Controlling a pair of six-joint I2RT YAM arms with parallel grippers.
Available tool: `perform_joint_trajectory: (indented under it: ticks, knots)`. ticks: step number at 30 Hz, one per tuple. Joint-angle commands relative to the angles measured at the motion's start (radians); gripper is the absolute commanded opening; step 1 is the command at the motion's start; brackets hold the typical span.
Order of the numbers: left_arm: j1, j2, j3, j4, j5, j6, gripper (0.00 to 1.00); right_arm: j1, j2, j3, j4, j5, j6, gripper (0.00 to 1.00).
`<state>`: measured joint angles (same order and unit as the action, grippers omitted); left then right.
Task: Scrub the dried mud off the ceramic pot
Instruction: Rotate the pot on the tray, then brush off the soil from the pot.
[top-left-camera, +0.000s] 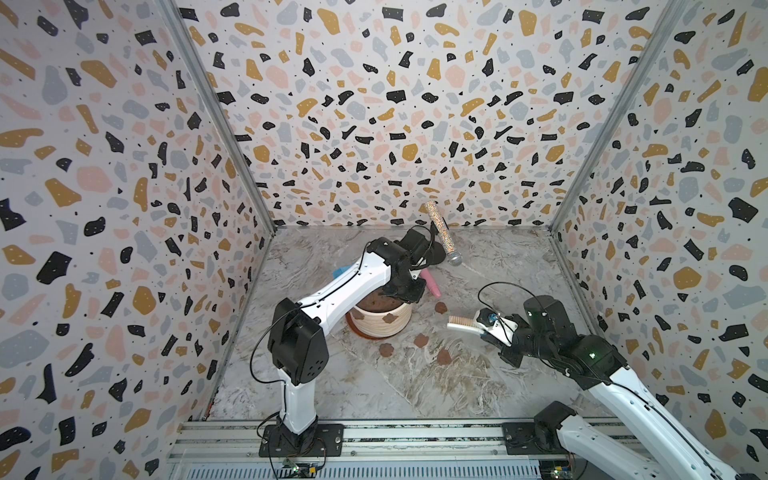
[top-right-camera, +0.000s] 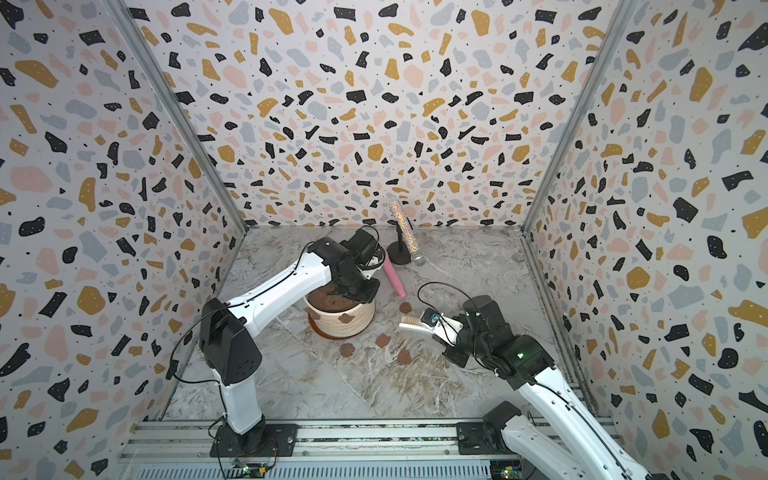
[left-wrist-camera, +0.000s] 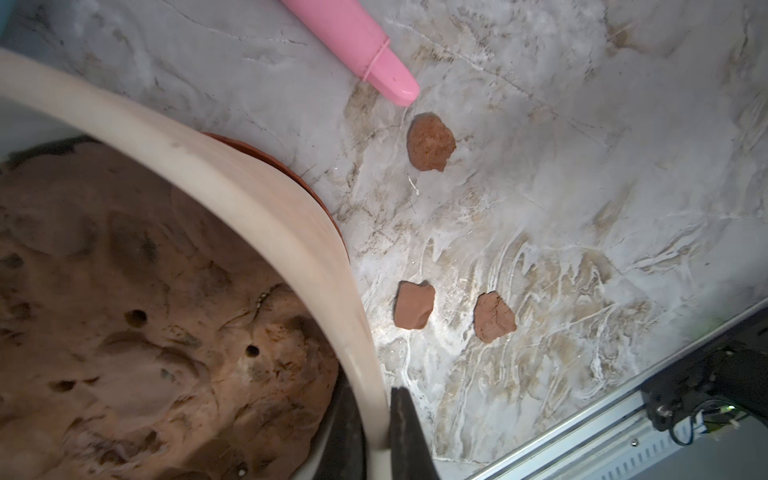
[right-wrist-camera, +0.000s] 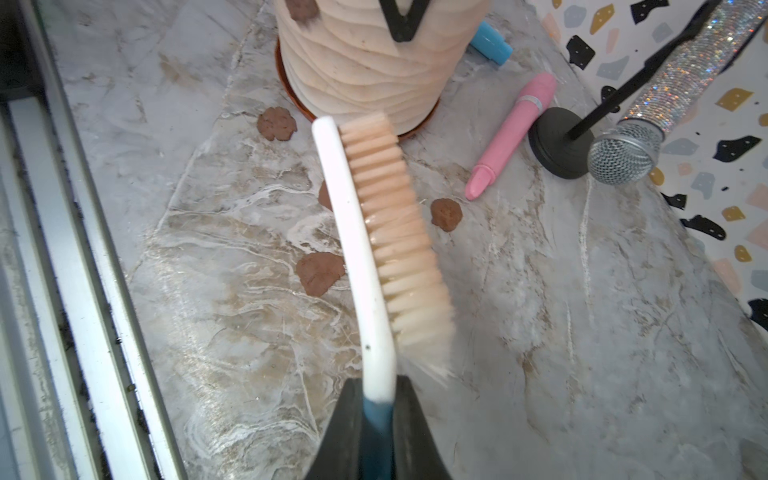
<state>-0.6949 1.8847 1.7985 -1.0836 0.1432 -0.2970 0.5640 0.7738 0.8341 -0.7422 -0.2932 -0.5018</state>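
Broadly, the marble counter (top-left-camera: 374, 386) carries everything. The pot (top-left-camera: 374, 328) stands on a saucer (left-wrist-camera: 266, 153), with the left jaws clamped on its rim. The left wrist view shows one jaw inside against the wall and one outside, with the rim pinched between them; in both top views the arm hides this grip. That view alone shows the soil (left-wrist-camera: 145, 311) pitted with small holes. The right wrist view alone shows the pot's ribbing close up, with the outer left jaw lying on it. It also shows plainly a blue piece (right-wrist-camera: 492, 41) beyond the pot. A glitter microphone (right-wrist-camera: 623, 153) on a stand sits beyond the left jaws, by the back wall. The right jaws are closed on the brush (right-wrist-camera: 386, 232) handle, its head pointing toward the pot but apart from it. A pink stick (right-wrist-camera: 515, 133) lies just beside the left jaws. Mud (top-left-camera: 390, 318) clings to the pot wall near the left jaws. Four more patches lie on the counter between the pot and the right jaws.
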Motion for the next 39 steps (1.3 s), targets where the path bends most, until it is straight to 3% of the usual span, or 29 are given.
perform_joint_trajectory:
  ticks: [1,4,6,11,15,19,23,30,39]
  knots:
    - [-0.011,-0.024,0.016,0.095,0.307,-0.045,0.20,0.022,0.020,0.008,0.002,-0.129,-0.045,0.00]
    - [0.034,-0.075,0.007,0.090,0.355,-0.009,0.24,0.064,0.074,0.006,0.053,-0.189,-0.037,0.00]
    - [0.086,-0.118,-0.005,0.090,0.392,0.006,0.28,0.102,0.136,0.003,0.149,-0.200,0.051,0.00]
    - [0.286,-0.233,-0.068,0.107,0.512,0.013,0.32,0.194,0.308,0.043,0.406,-0.273,0.286,0.00]
    - [0.421,-0.322,-0.135,0.082,0.504,0.061,0.35,0.199,0.409,0.126,0.433,-0.312,0.337,0.00]
    - [0.528,-0.404,-0.205,0.055,0.423,0.130,0.69,0.215,0.508,0.252,0.341,-0.354,0.350,0.00]
    - [0.676,-0.446,-0.283,0.073,0.443,0.121,0.73,0.215,0.562,0.306,0.298,-0.345,0.346,0.00]
    - [0.713,-0.496,-0.377,0.144,0.374,0.091,0.73,0.213,0.704,0.405,0.085,-0.315,0.285,0.00]
    - [0.713,-0.507,-0.400,0.148,0.282,0.122,0.73,0.130,0.747,0.389,0.107,-0.317,0.403,0.00]
